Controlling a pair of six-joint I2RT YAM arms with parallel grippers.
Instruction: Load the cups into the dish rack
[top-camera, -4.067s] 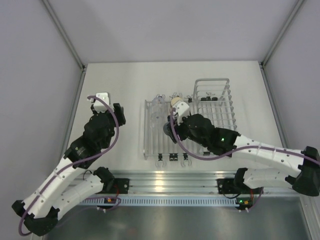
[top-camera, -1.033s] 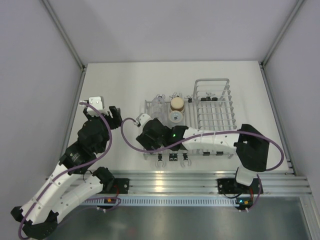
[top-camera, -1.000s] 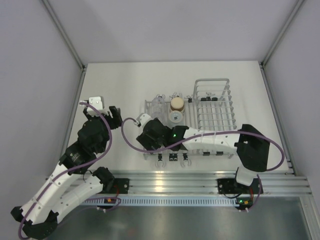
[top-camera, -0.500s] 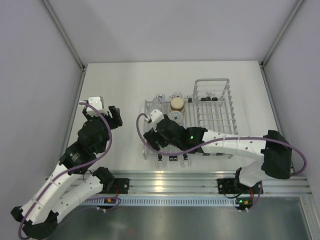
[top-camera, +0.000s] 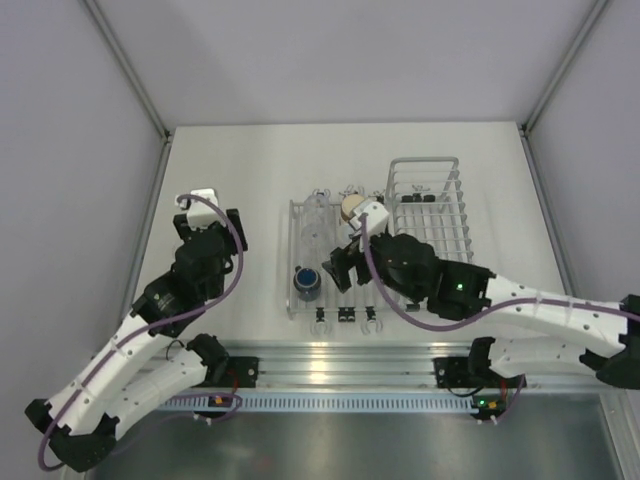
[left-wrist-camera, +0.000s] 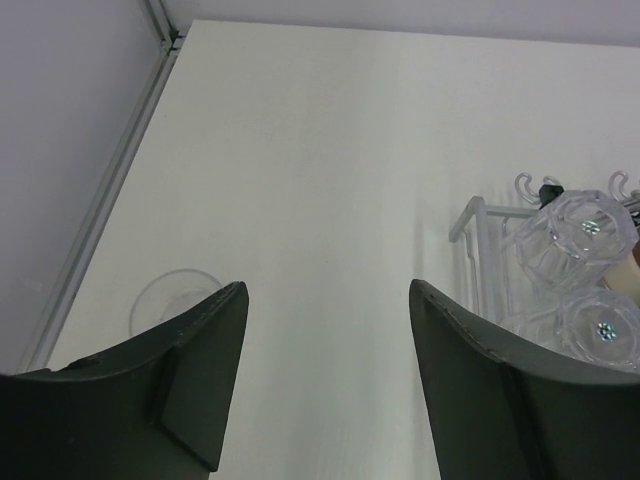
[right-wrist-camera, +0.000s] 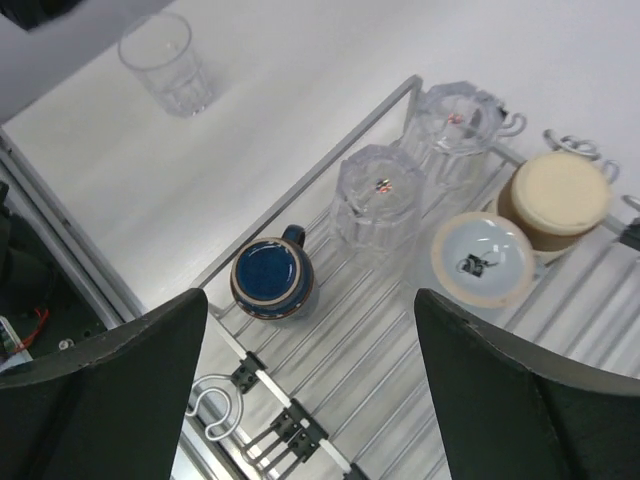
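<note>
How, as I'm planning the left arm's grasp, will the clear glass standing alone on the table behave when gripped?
The clear glass looks smooth-walled and rigid, so it is probably slippery and possibly breakable. It stands upright, taller than wide, so a push near the rim may tip it and let it roll.

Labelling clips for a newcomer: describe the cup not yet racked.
Find the silver wire dish rack on the white table. Off its left edge stands one clear glass tumbler, alone on the tabletop; the rest sit on the rack's bars.
</note>
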